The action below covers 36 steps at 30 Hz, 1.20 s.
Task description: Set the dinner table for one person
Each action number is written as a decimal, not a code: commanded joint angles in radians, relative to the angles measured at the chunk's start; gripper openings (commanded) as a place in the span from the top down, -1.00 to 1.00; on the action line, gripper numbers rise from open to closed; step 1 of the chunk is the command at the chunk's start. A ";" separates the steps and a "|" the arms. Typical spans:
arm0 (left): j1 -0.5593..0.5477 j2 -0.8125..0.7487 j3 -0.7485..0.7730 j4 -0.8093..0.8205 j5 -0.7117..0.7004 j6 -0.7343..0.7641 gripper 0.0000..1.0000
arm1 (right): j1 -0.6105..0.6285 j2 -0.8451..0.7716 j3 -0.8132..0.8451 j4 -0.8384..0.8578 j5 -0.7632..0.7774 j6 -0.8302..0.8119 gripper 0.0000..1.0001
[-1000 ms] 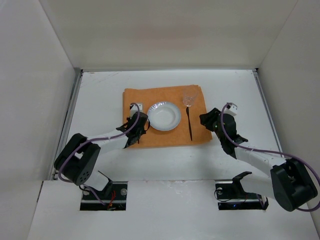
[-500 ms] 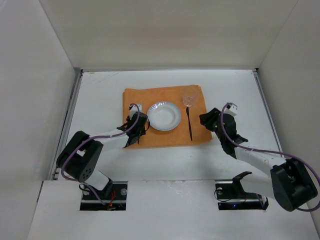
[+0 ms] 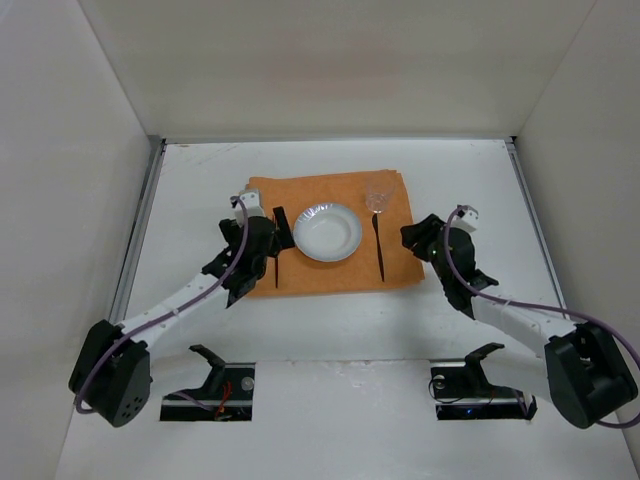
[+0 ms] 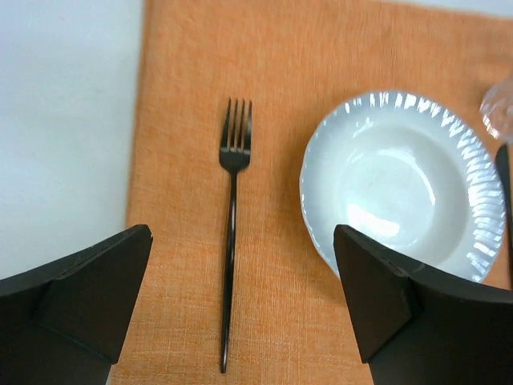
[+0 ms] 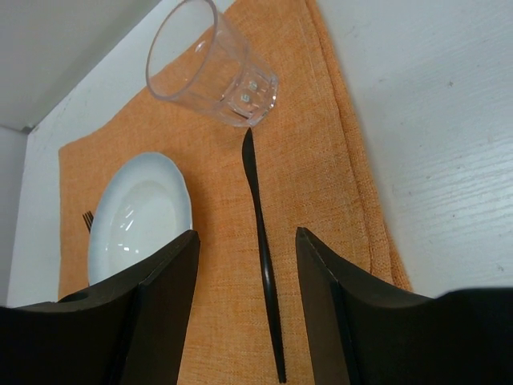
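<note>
1. On the dinner table (image 3: pixel 190 180), which is the big white surface with metal rails (image 3: pixel 137 232) along its sides, an orange mat (image 3: pixel 320 190) lies in the far middle. The table runs under both arms and everything else.
2. White plate (image 3: pixel 328 232) sits at the middle of the mat, empty, with a scalloped rim.
3. Black fork (image 4: pixel 232 224) lies flat on the mat just left of the plate, not touching it, tines pointing far.
4. Black knife (image 5: pixel 263 257) lies flat on the mat right of the plate, apart from it, tip pointing far.
5. Clear glass (image 5: pixel 212 64) stands at the far right part of the mat, just beyond the knife tip. Can't tell whether they touch.
6. Left gripper (image 4: pixel 242 237) is over the left side of the mat with its fingers spread wide, holding nothing. In the wrist view the fork lies between the two fingers, clear of both.
7. Right gripper (image 5: pixel 246 237) is at the right edge of the mat, aimed left and far. Its fingers are apart and hold nothing. The knife shows in the gap in the wrist view, untouched.
8. White walls enclose the table on the left, right and far sides.
9. Both arm bases sit at the near edge, each arm stretched toward the mat.
</note>
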 commanded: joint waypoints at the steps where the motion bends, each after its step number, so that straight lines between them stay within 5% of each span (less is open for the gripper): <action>1: 0.028 -0.062 0.007 -0.039 -0.111 -0.048 -1.00 | -0.005 -0.051 -0.002 0.070 0.061 -0.002 -0.15; 6: 0.121 -0.215 -0.117 -0.085 -0.316 -0.209 -1.00 | -0.044 -0.160 -0.059 0.070 0.119 0.038 -0.18; 18: 0.621 -0.187 -0.274 -0.253 0.091 -0.492 -1.00 | -0.057 -0.112 -0.059 0.066 0.130 0.096 -0.23; 36: 0.491 -0.079 -0.156 -0.203 0.020 -0.440 -1.00 | -0.070 -0.040 -0.047 0.077 0.082 0.113 -0.22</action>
